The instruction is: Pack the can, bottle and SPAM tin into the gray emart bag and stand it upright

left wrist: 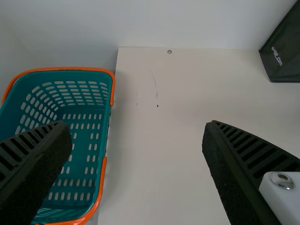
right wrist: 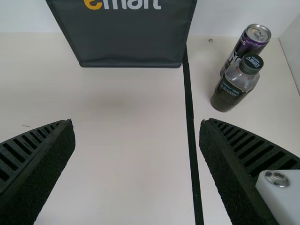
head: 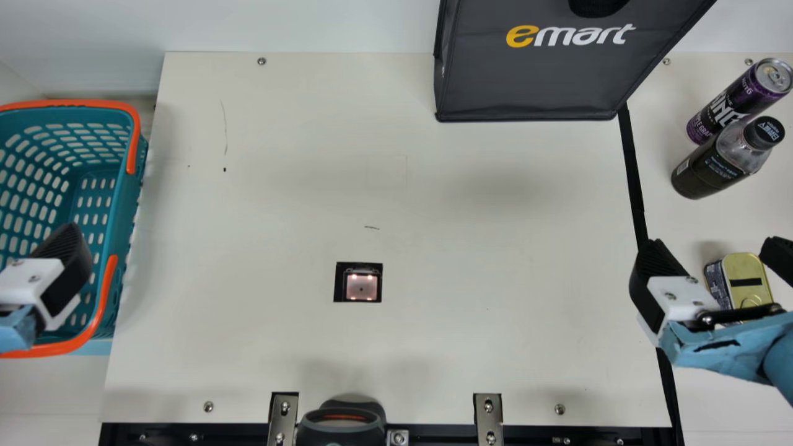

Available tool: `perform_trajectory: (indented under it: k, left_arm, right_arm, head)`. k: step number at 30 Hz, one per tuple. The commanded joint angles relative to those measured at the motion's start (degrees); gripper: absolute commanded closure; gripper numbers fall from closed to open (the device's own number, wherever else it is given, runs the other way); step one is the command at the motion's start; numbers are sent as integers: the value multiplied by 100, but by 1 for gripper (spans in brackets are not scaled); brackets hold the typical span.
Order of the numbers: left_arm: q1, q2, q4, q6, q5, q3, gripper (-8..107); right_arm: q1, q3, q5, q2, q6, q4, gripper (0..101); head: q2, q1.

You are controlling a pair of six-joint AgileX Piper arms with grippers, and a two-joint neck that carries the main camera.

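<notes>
At the near edge of the cream table (head: 260,192), a dark rounded device (head: 341,432) sits between two metal brackets (head: 488,406). Farther in, a small lit glass square (head: 361,287) is set in a black patch on the tabletop.

At the left, the left gripper (head: 46,282) hangs over a teal basket (head: 110,229) with orange handles. In its own wrist view, the left gripper (left wrist: 136,126) has its two ribbed fingers spread wide.

At the right, the right gripper (head: 717,251) also has its fingers spread wide apart. In the main view, the tin (head: 748,272) appears between those fingers, partly hidden behind the gripper's linkage. It stands on the table, its gold lid up, with a pull ring and a short black strip on the lid. I cannot tell how high above it the gripper hangs.

Beyond the tin, a dark bottle (head: 712,167) with a black cap stands upright. The purple and black can (head: 722,111) stands upright just behind it; whether they touch I cannot tell. All three goods are right of a black line (head: 633,173) running from near to far.

Farthest off, left of the can and bottle, the gray bag (head: 533,80) stands upright at the table's far side, its printed face toward the robot.
</notes>
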Motion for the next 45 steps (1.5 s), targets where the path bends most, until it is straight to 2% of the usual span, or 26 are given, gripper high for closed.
perform_trajectory:
  k: [1, 2, 13, 45]
  left_arm:
    - [0, 0, 0, 0, 0, 0, 9]
    - [0, 0, 0, 0, 0, 0, 9]
    - [0, 0, 0, 0, 0, 0, 9]
    - [0, 0, 0, 0, 0, 0, 9]
  right_arm:
    - [0, 0, 0, 0, 0, 0, 6]
    - [0, 0, 0, 0, 0, 0, 6]
    - [0, 0, 0, 0, 0, 0, 6]
    - [26, -38, -18, 50, -19, -2, 6]
  head:
    - [-125, -186]
    - [-351, -411]
    - [-1818, -1844]
    - [-1833, -1844]
